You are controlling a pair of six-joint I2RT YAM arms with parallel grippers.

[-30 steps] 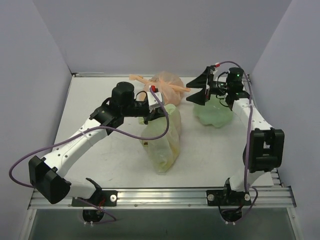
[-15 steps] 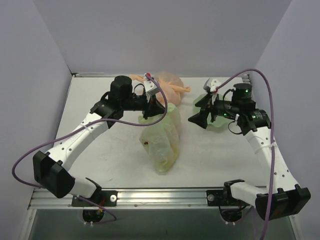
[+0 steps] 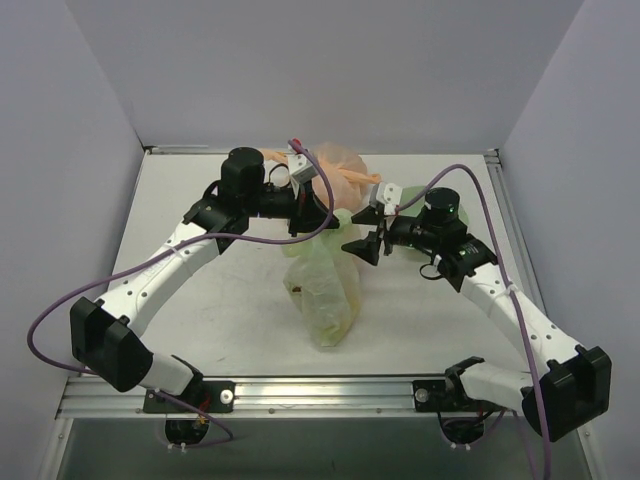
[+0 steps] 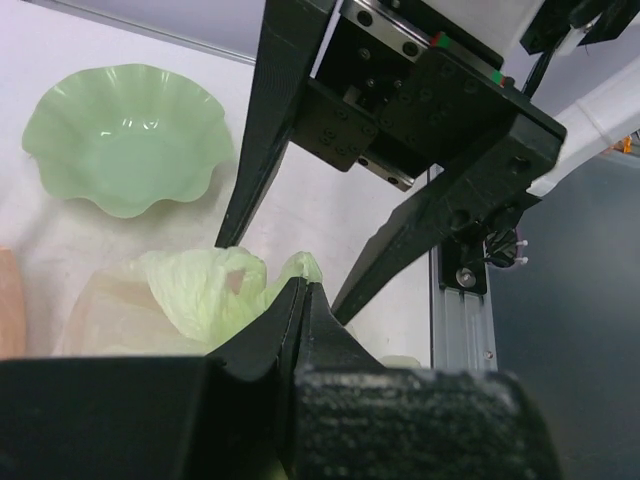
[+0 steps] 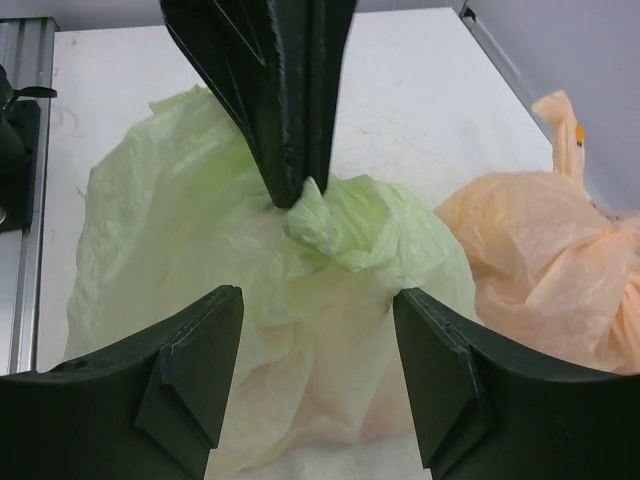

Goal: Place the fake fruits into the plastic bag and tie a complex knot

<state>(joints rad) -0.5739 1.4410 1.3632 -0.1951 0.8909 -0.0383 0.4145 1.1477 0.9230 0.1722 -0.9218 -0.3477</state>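
1. plastic bag (image 3: pixel 325 290): pale green, crinkly, stands approx mid-table. Body sags toward 6 o'clock; top is gathered into a bunched neck at its 12 o'clock end.
2. L gripper (image 3: pixel 318 208): reaches in from 9 o'clock. Fingers pressed together, pinching the bag's neck. In its wrist view the fingertips (image 4: pixel 265 330) meet on a wad of green film.
3. R gripper (image 3: pixel 362 243): around the neck, from its 3 o'clock. Fingers spread, with the bag's neck between them.
4. R wrist view: both fingers (image 5: pixel 195 370) flank the bunched neck w/ a gap on each side. L gripper's black tips come down from 12 o'clock onto the wad.
5. Contents: blurred by the plastic. Only a small dark-red spot (image 3: pixel 295 290) shows at the bag's 9 o'clock wall; can't tell which fruit.
6. peach bag (image 3: pixel 335 165): knotted, translucent, at 12 o'clock of the green one, just behind L gripper.
7. wavy green dish (image 4: pixel 125 135): at approx 2 o'clock of the bag, partly hidden by R arm in the top view.
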